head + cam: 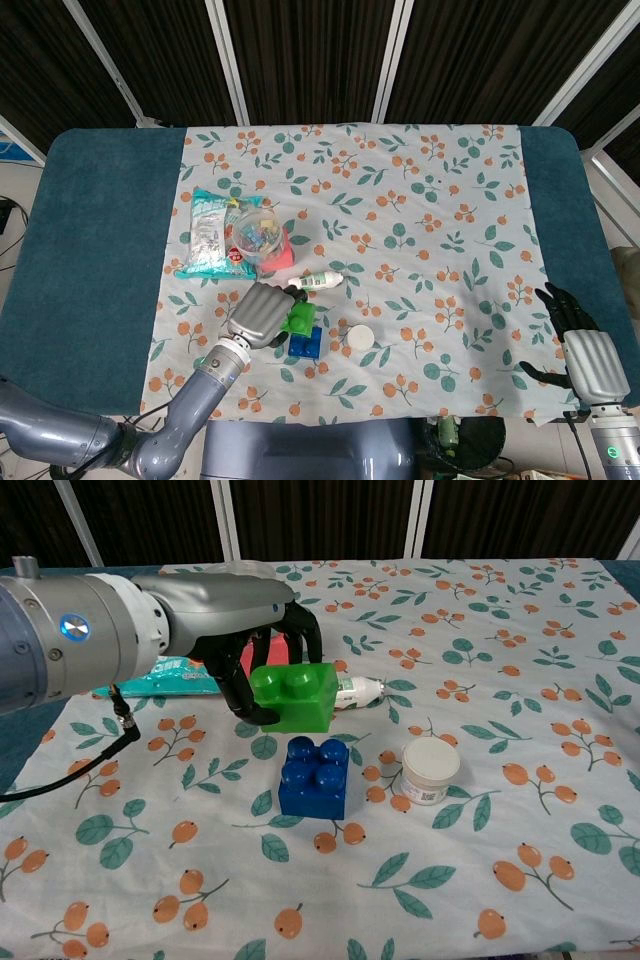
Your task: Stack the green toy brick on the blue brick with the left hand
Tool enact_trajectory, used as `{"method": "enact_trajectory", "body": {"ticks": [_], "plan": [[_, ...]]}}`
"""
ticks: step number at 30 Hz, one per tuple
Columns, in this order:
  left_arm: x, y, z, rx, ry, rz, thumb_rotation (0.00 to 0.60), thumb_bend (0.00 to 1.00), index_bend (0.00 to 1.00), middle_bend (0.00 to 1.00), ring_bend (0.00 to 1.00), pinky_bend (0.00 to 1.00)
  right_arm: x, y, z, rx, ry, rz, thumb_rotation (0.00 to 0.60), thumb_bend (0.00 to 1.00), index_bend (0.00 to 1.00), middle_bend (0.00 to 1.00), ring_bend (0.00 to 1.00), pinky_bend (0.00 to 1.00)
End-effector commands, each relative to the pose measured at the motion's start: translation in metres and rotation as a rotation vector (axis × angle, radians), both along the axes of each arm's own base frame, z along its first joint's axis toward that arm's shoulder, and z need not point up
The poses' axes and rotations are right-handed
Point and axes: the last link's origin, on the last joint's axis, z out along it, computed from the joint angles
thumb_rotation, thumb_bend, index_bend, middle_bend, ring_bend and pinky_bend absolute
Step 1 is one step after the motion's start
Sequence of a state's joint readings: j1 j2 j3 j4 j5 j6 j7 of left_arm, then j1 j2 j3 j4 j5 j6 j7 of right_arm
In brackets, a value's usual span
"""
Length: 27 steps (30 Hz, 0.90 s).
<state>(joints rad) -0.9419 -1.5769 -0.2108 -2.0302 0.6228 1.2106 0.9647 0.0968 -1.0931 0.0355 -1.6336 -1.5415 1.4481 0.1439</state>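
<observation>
We see one green brick clamped in our left hand, held just above and behind one blue brick on the floral cloth, one white jar beside it, our right hand empty, fingers spread.

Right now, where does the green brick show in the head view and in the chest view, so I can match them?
Head view: the green brick is low, left of centre, held by the left robot hand, just above the blue brick.
Chest view: the green brick is upper middle, in the left robot hand, up and left of the blue brick.
Shared landmark: the small white jar right of the blue brick.
</observation>
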Motion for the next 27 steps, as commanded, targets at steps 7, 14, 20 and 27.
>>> {"method": "enact_trajectory", "body": {"ticks": [7,14,20,27], "plan": [[0.0040,-0.0035,-0.0061,-0.004,0.010,-0.001,0.600,0.36,0.52,0.54,0.45,0.53,0.0001,0.0000,0.0000,0.001,-0.001,0.001,0.600,0.09,0.00,0.00,0.00,0.20],[0.0073,-0.0040,-0.0089,-0.005,0.013,0.002,0.600,0.36,0.52,0.54,0.45,0.53,-0.0003,-0.0002,0.0001,0.001,-0.004,-0.002,0.600,0.10,0.00,0.00,0.00,0.20],[0.0066,-0.0038,-0.0105,0.000,0.025,-0.001,0.600,0.36,0.52,0.54,0.45,0.53,-0.0002,-0.0002,0.0002,0.002,-0.006,-0.001,0.600,0.10,0.00,0.00,0.00,0.20],[0.0082,-0.0022,-0.0118,0.005,0.027,0.005,0.600,0.36,0.53,0.55,0.45,0.53,0.0000,-0.0001,0.0002,0.002,-0.006,-0.001,0.600,0.10,0.00,0.00,0.00,0.20]]}}
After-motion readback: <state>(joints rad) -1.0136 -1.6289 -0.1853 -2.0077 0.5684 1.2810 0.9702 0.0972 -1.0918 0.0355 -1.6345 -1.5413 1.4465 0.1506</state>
